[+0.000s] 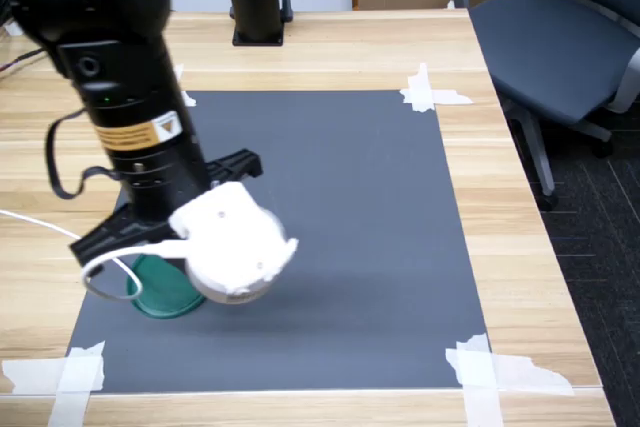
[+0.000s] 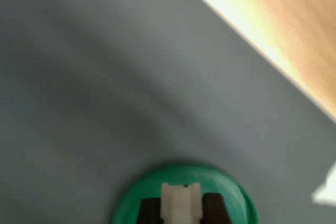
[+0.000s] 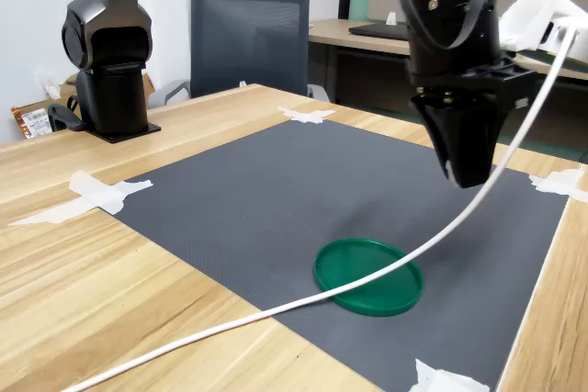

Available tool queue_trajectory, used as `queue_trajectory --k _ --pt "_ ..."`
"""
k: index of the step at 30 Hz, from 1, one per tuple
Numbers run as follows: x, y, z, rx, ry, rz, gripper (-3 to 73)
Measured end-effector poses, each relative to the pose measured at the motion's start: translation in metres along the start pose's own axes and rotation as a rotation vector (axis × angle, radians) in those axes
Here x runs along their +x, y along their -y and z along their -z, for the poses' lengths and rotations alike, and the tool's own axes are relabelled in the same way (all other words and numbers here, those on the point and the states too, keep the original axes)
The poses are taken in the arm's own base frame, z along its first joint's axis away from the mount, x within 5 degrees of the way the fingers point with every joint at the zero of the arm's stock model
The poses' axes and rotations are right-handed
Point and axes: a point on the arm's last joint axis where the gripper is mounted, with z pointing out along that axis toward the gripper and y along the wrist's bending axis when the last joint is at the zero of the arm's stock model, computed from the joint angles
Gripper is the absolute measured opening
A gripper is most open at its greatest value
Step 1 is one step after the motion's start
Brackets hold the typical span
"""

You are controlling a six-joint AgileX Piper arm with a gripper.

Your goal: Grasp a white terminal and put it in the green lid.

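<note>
You have one lid [image 3: 368, 275], one terminal [image 2: 181, 201] and one gripper [image 2: 181, 209] to watch, plus a dark mat [image 1: 340, 207] on the wooden table [image 1: 520, 237], held down by white tape [image 1: 430, 92] at its four corners. Starting at the first exterior view's left, the arm [image 1: 120, 77] leans over the mat's near left corner and hides only part of the lid, so most of its green face shows beside the white wrist housing [image 1: 235, 242]. In the second exterior view the lid lies flat near the mat's front edge, a round dark-green disc with a low raised rim, and a white cable [image 3: 276, 314] sags across it; the gripper hangs well above the mat, to the right of the lid. In the wrist view the terminal is a small white ribbed block with notched upper corners, pinched between the two dark fingers [image 2: 214, 205], so the gripper is clenched on it. There the terminal sits in front of the lid's green face, above it.
</note>
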Motion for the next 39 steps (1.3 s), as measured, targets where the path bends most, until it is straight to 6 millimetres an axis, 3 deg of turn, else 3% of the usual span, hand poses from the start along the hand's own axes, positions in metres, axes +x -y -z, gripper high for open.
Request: queue_trajectory --k 7,25,39 --pt "0.017 0.007 0.002 -0.036 -0.062 -0.011 7.8" --pt "0.024 0.009 -0.004 -0.033 -0.131 0.067 7.8" --pt "0.034 0.012 -0.029 -0.052 -0.230 0.132 7.8"
